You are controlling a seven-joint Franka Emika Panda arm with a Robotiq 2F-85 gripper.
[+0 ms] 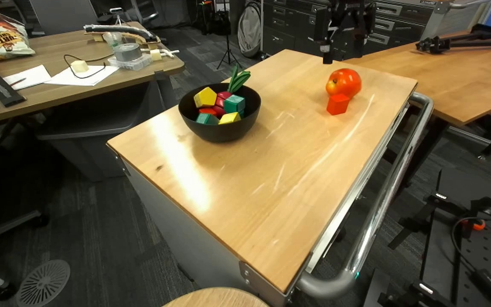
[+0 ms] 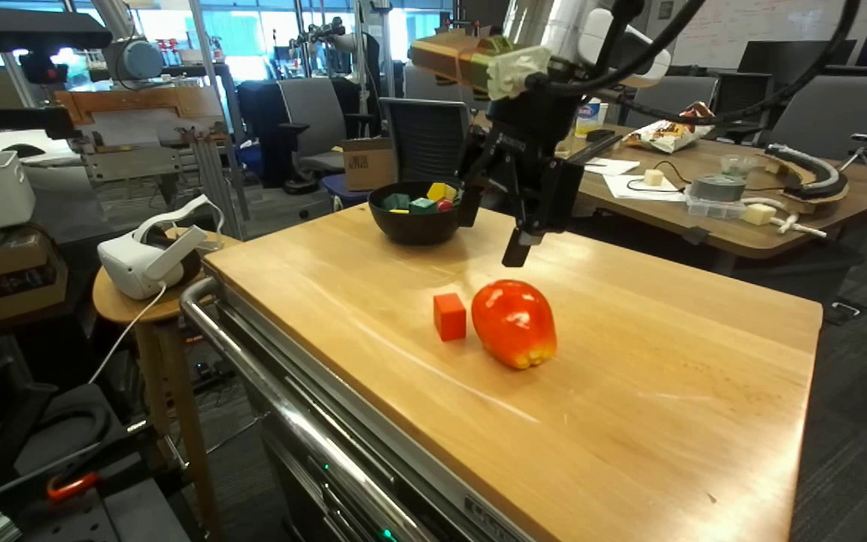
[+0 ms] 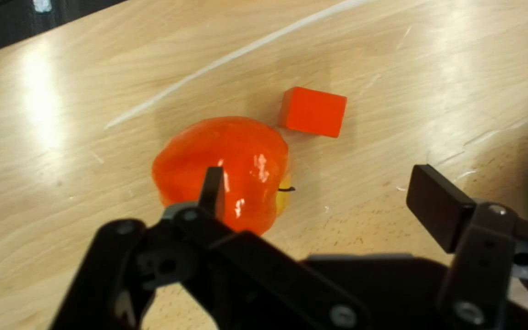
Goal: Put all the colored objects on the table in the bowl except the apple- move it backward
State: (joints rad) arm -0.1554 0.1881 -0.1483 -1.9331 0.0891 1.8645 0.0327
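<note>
Now the gripper (image 3: 326, 199) is spread apart. It should centre above the red block (image 3: 316, 112) before descending, not pushing the apple (image 3: 234, 158) near it.

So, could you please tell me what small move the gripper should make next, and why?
I'd probably shift the open, empty gripper over the red cube beside the apple before lowering: that cube lies outside the bowl, and in the wrist view one finger overlaps the apple, not the cube.
</note>
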